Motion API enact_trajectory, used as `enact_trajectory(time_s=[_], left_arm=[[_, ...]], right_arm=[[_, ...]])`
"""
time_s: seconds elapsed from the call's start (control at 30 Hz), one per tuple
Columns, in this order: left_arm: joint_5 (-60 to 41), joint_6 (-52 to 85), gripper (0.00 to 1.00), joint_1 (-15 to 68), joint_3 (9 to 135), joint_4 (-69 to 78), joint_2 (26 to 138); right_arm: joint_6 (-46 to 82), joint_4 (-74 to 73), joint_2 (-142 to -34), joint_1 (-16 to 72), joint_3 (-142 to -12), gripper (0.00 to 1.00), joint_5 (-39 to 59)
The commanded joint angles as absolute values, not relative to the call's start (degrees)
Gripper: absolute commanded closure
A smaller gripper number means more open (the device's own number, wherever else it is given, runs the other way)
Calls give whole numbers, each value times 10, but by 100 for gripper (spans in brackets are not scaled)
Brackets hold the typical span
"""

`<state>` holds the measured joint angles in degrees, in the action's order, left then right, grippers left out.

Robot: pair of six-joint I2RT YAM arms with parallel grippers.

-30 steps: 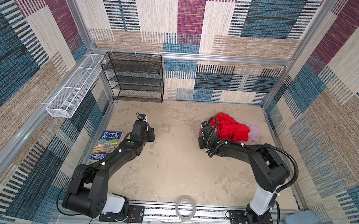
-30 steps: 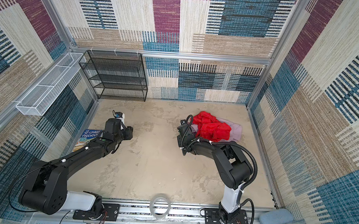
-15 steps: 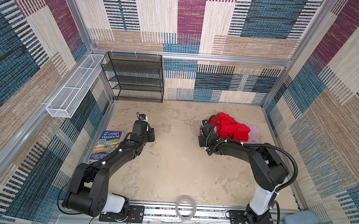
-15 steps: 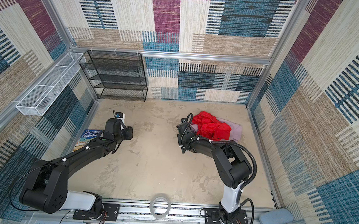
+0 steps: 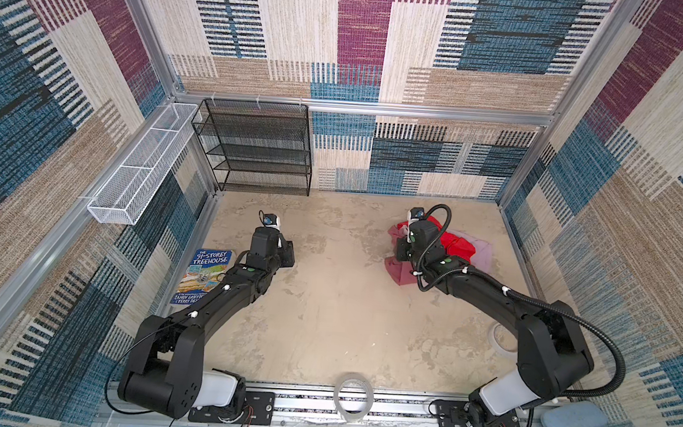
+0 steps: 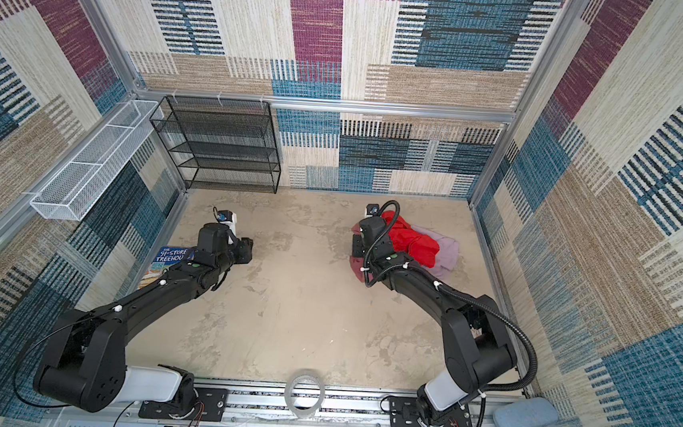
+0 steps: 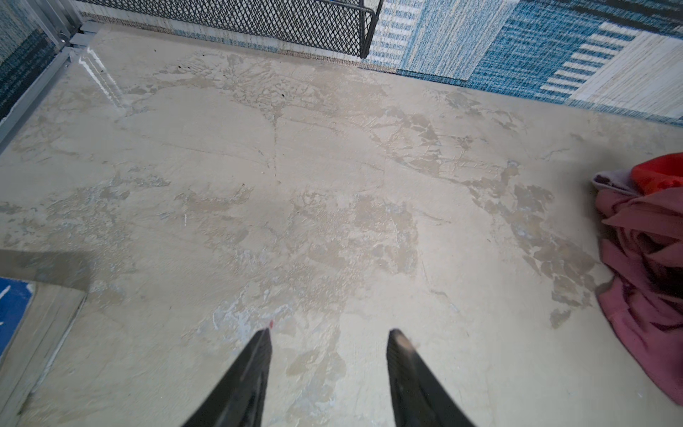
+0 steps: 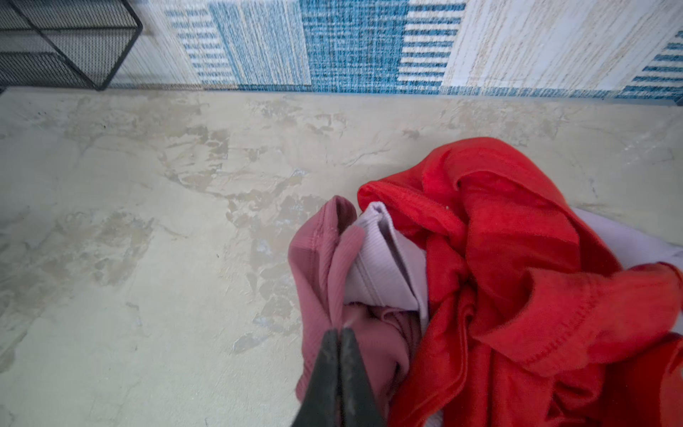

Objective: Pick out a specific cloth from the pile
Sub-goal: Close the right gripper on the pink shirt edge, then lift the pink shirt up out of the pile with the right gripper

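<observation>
The pile (image 5: 458, 244) (image 6: 420, 246) lies at the back right of the floor, with bright red cloth on top and pale lilac (image 8: 380, 258) under it. The dusty pink cloth (image 8: 318, 266) (image 5: 396, 269) (image 6: 358, 266) (image 7: 643, 258) spills from the pile's left side onto the floor. My right gripper (image 8: 339, 331) is shut on a raised fold of this pink cloth; in both top views its wrist hides the fingertips. My left gripper (image 7: 329, 332) (image 5: 286, 254) hovers open over bare floor, far left of the pile, holding nothing.
A book (image 5: 203, 274) lies by the left wall under the left arm. A black mesh shelf (image 5: 257, 149) stands at the back left and a white wire basket (image 5: 139, 165) hangs on the left wall. Tape rolls sit at the front (image 5: 352, 397) and right (image 5: 503, 340).
The right gripper's jaws have closed onto the pink cloth, and its wrist has shifted slightly back toward the pile. More pink cloth now shows beside the arm. The left arm has not moved.
</observation>
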<state>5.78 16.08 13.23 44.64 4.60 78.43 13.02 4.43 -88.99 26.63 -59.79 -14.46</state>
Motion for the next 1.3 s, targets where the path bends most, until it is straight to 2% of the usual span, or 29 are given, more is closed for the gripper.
enact_trajectory(time_s=[0.0,0.33,0.8,1.27], left_arm=[[54,168,46,133,455,46,788],[42,166,46,133,465,41,788],[48,151,46,132,471,22,772],[44,155,46,133,477,21,774]], right_arm=[[139,19,-859,245,-593,100,-107],[129,30,-802,164,-609,100,-54],[127,33,-828,40,-666,100,1],[128,35,-843,4,-730,100,37]])
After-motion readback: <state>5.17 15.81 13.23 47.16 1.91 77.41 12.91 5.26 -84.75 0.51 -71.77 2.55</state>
